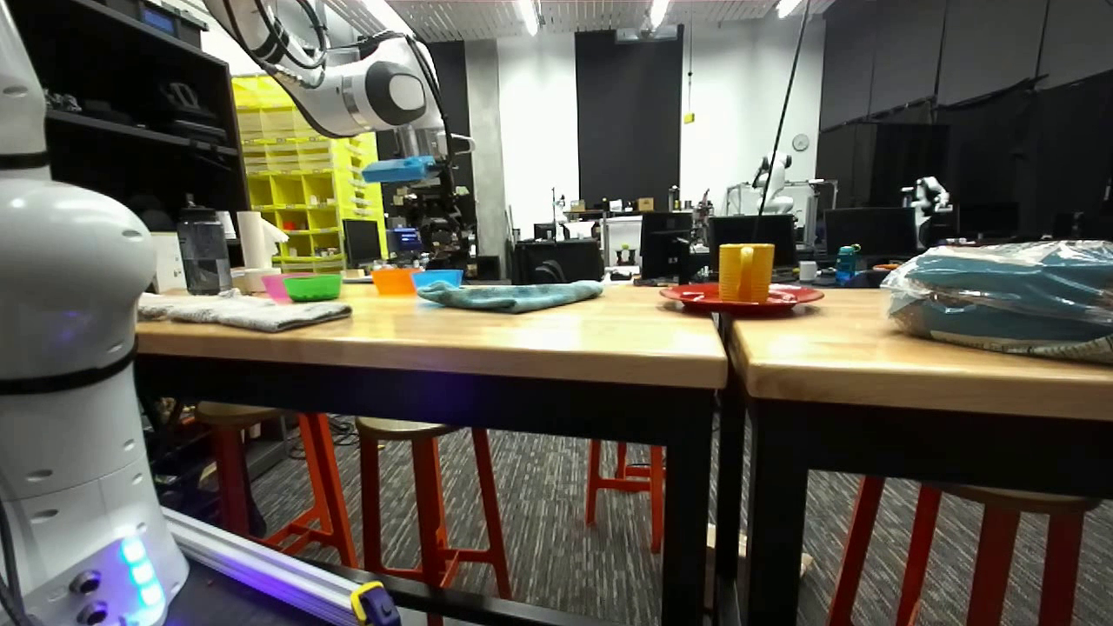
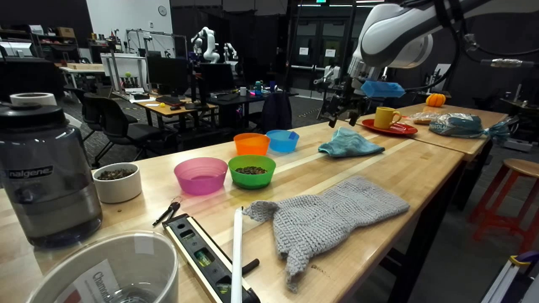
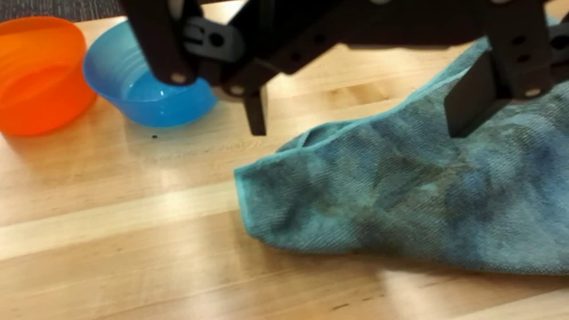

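We find the gripper (image 3: 358, 133) spread wide and empty above the teal cloth (image 3: 378, 200), which lies on the wooden table (image 3: 133, 266) near the blue bowl (image 3: 155, 106). We judge the cloth work partial: layers overlap, edges are not aligned. We note mottled, woven fabric with a bound hem; the bowl is round, smooth and translucent.

From where I stood, the glossy white, jointed robot arm (image 2: 391, 42) reached outward from its stout white base (image 1: 74, 296), the rounded white wrist (image 1: 387, 87) bent down. Below hung the black two-fingered gripper (image 3: 363, 111), pointing downward, its flat, dark fingertips (image 3: 473, 98) spread well apart. A light-blue angular block (image 1: 400, 169) jutted from the wrist.
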Tool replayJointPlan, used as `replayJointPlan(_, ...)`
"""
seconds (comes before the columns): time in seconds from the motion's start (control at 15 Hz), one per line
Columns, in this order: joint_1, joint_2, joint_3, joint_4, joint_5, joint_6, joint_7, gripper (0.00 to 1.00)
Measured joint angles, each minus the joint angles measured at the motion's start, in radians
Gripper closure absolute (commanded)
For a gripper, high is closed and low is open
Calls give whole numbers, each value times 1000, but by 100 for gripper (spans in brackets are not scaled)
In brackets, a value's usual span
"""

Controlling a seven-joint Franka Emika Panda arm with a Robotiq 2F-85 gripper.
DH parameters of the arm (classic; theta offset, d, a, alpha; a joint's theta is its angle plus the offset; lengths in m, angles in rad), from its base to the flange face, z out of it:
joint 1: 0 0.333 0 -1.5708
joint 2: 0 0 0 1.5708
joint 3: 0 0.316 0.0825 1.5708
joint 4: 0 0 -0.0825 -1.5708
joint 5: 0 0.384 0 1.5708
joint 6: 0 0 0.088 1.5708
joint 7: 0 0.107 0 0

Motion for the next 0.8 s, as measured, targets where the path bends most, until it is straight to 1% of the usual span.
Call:
replayJointPlan(0.33,-44,-8,-41,6,-6,-3,-15,0)
replayJointPlan(0.6,-81,-3,-80,15,-12,-15,-85,0)
replayJointPlan(0.8,-94,5,-99,15,-34,-8,-149,0)
